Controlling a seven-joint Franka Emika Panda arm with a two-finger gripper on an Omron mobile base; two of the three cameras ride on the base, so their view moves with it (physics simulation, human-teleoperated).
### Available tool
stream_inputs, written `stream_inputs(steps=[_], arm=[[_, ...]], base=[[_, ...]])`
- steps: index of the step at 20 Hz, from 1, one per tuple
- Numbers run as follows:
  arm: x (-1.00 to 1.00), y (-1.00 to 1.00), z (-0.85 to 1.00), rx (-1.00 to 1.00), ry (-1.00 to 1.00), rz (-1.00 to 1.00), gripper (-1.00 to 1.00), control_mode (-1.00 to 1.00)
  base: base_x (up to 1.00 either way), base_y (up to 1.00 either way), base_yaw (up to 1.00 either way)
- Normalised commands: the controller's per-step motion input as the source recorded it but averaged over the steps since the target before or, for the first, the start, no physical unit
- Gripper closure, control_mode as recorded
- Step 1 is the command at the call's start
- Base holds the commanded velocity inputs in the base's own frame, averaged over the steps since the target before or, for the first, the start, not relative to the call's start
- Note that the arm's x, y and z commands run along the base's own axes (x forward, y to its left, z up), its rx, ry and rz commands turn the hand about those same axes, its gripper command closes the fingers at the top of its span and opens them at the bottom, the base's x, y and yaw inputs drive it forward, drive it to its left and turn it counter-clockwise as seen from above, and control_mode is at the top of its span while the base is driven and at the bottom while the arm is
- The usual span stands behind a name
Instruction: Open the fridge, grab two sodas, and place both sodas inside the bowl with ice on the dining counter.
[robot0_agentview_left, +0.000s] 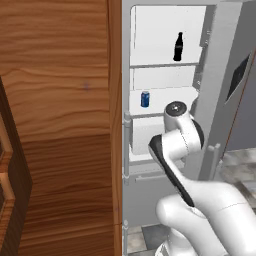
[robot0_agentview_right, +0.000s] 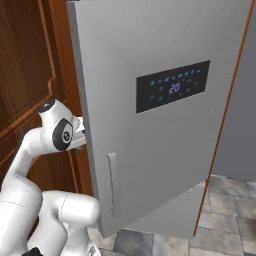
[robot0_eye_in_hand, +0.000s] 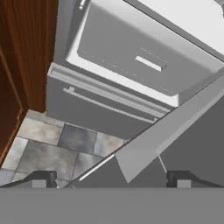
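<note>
The fridge door (robot0_agentview_right: 165, 115) is swung open, so the white shelves inside can be seen. That is why the arm is here: it needs a clear way in to the drinks.

The claw (robot0_eye_in_hand: 111, 177) is spread wide and holds nothing. Its two dark fingertips (robot0_eye_in_hand: 41, 178) show at the bottom of the hand view. It points down at the low part of the fridge (robot0_agentview_left: 165, 75), with the side edge of the door running right between its tips and a pale drawer (robot0_eye_in_hand: 144, 65) beyond it. The tiled floor (robot0_eye_in_hand: 52, 144) is also under it.

Both drinks are well above the claw. The blue soda can (robot0_agentview_left: 145, 99) stands on a middle shelf, and the black cola bottle (robot0_agentview_left: 178, 46) stands upright on the shelf over that. They stand apart from each other.

I think the door step is not done yet. Next the claw must push the door wider and then go to the can, and wide open tips are ready for that.
</note>
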Motion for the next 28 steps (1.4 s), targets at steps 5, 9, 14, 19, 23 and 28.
stream_inputs(steps=[5,9,14,19,23,28], arm=[[-0.49,-0.57,0.17,0.0,0.04,-0.2,-1.0,-1.0],[-0.51,-0.69,0.17,0.0,0.04,-0.21,-1.0,-1.0],[-0.44,-0.72,0.1,0.0,0.05,-0.21,-1.0,-1.0],[-0.26,-0.68,0.11,0.0,0.06,-0.21,-1.0,-1.0],[-0.07,-0.7,0.11,0.0,0.06,-0.2,-1.0,-1.0],[0.0,-0.7,0.06,0.01,0.06,-0.18,-1.0,-1.0]], base=[[0.0,0.0,0.0],[0.0,0.0,0.0],[0.0,0.0,0.0],[0.0,0.0,0.0],[0.0,0.0,0.0],[0.0,0.0,0.0]])
